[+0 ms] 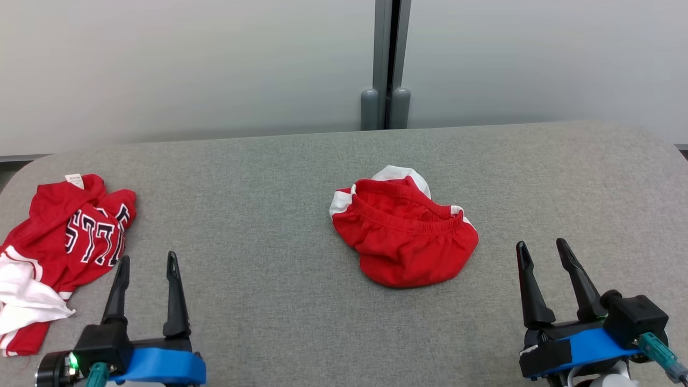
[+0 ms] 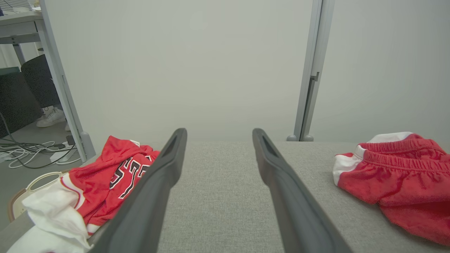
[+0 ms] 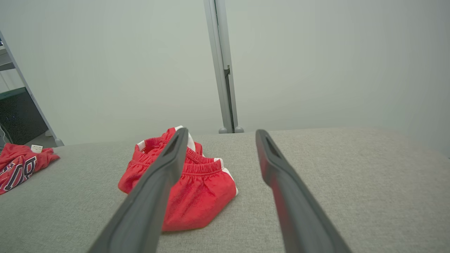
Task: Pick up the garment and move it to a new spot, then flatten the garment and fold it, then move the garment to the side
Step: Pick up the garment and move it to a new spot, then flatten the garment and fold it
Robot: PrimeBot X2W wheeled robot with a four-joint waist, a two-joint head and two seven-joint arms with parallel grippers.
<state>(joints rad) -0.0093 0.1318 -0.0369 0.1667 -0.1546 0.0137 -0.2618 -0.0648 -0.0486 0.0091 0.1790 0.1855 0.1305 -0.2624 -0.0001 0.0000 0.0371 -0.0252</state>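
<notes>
Left hand (image 1: 148, 257) and right hand (image 1: 540, 243) both spread, holding nothing, low in the frame.
Beyond them on the grey tabletop (image 1: 269, 215), crumpled red shorts (image 1: 408, 242) lie at centre, apart from a red jersey (image 1: 70, 236) heaped at the left edge.

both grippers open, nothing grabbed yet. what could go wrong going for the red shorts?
1. The red shorts lie bunched, waistband up: a pinch may catch one layer and lift them lopsided.
2. The red jersey lies close beside the left gripper near the table's left edge; a sweep could snag it or drag it off.
</notes>
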